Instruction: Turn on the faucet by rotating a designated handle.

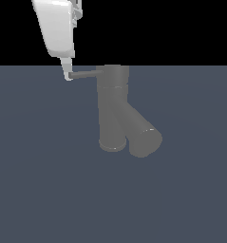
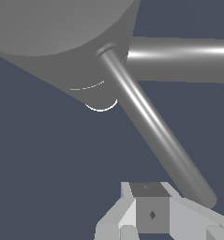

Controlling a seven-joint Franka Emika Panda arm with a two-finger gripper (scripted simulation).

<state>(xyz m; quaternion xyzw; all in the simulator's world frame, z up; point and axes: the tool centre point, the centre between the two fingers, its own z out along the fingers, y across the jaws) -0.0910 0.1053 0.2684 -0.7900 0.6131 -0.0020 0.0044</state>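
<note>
Faucet: matte grey fixture of two thick cylinders, standing on a flat blue-grey floor near the middle of the exterior view. Upright column with a slightly wider top section; slanted spout branching off the column toward the exterior view's right and ending in a round face.

Handle: thin straight rod, grey, fixed to the column's top section and projecting level toward the exterior view's left. Far thinner than either cylinder. In the wrist view the rod runs from its socket on the column out to a rounded free end, with a bright sheen along its length.

Arm: white casing, entering from the upper part of the exterior view and tilted slightly.

Gripper: hangs at the free end of the handle; one pale finger shows, its lower tip right at the rod's end. In the wrist view one finger sits just beside the rod's tip. Whether it actually touches the rod cannot be told. Clenched or released: cannot be told, since the second finger is not clearly shown
</note>
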